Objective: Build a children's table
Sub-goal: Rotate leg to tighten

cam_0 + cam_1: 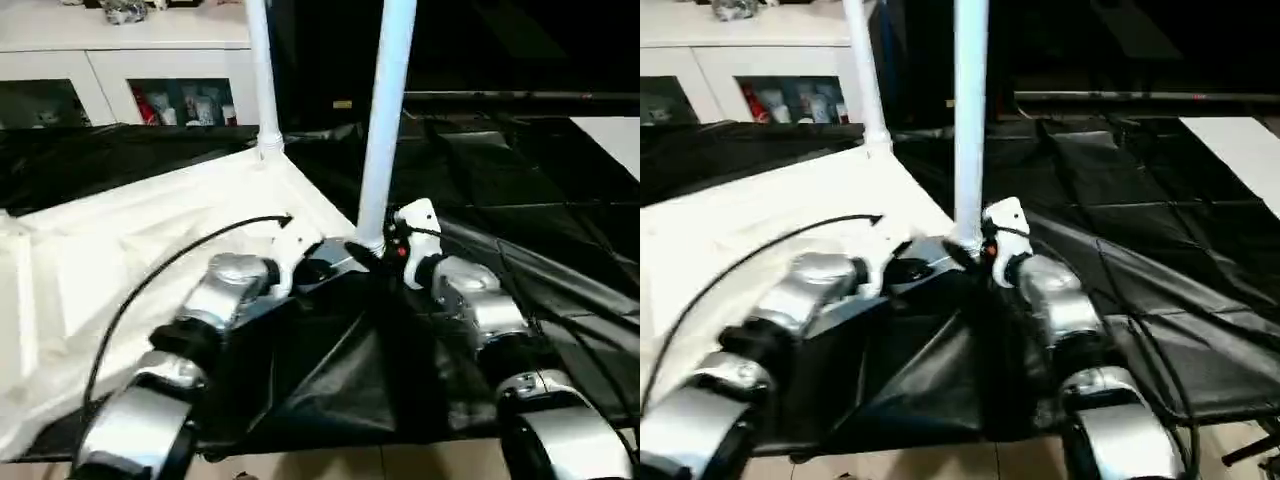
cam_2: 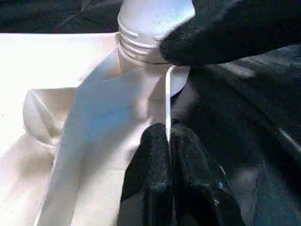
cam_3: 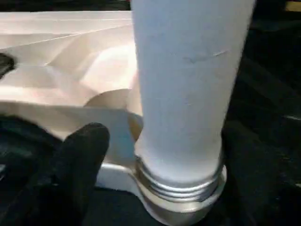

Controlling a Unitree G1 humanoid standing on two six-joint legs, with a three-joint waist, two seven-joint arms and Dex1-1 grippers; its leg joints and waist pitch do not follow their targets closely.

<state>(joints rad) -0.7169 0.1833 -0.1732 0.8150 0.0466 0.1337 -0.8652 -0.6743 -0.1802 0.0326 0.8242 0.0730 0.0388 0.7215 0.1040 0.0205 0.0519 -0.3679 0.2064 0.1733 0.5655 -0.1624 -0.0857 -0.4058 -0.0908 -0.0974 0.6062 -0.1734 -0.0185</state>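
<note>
The white tabletop (image 1: 150, 250) lies underside up on a black sheet. Two white legs stand upright in its corner sockets: a far leg (image 1: 262, 70) and a near leg (image 1: 385, 120). My left gripper (image 2: 168, 136) is shut on the tabletop's thin rim just beside the near corner socket (image 2: 141, 52). My right gripper (image 3: 178, 155) straddles the threaded base of the near leg (image 3: 188, 94). It is open, with one black finger (image 3: 80, 160) standing clear of the leg and the other on its far side.
The black sheet (image 1: 520, 200) covers the work table around the tabletop, wrinkled to the right. A white cabinet (image 1: 120, 60) with glass doors stands behind. A pale panel (image 1: 615, 135) shows at the far right. A black cable (image 1: 180, 250) runs over my left forearm.
</note>
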